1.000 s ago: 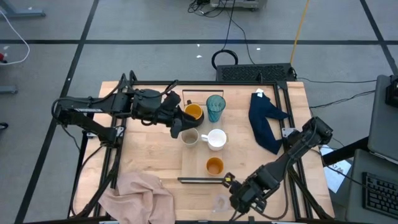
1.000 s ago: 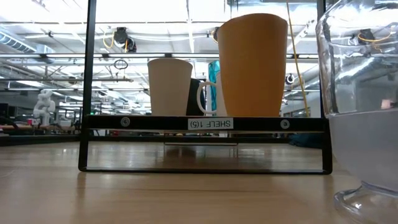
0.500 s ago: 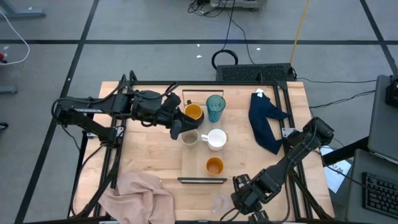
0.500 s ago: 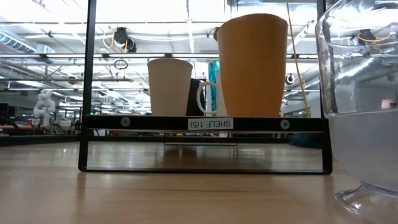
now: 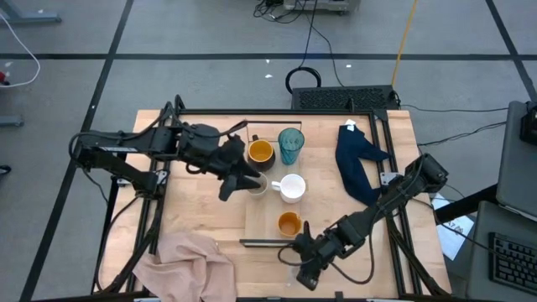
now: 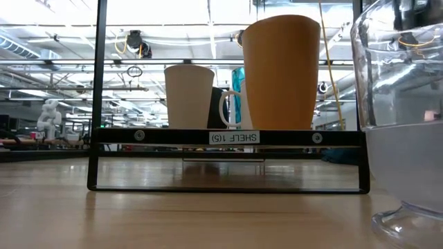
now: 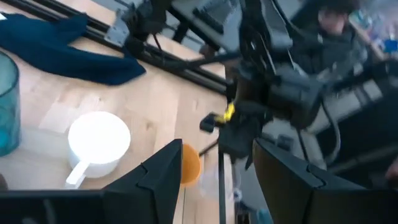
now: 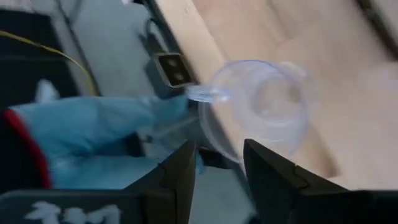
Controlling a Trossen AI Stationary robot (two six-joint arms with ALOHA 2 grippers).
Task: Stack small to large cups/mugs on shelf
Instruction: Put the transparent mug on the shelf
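Note:
The shelf (image 5: 273,210) is a pale board on the table. On it stand the dark mug with orange inside (image 5: 261,151), the teal tumbler (image 5: 291,144), the beige cup (image 5: 257,185), the white mug (image 5: 292,188) and the small orange cup (image 5: 289,223). The clear glass (image 5: 291,273) stands on the tabletop by the near edge, past the shelf's dark rail (image 6: 228,137). My right gripper (image 5: 304,274) hangs open right beside the glass (image 8: 261,112), which lies just beyond its fingertips. My left gripper (image 5: 237,183) hovers open, nothing in it, beside the beige cup.
A pink cloth (image 5: 189,260) lies at the near left corner and a dark blue cloth (image 5: 357,164) at the far right. Black frame rails (image 5: 159,218) run along the table's sides. Bare wood lies between the shelf and the pink cloth.
My right gripper has rolled about its own axis and gone down and toward the table's left, ending beside the clear glass. My left gripper has turned a little where it hangs. No cup has moved.

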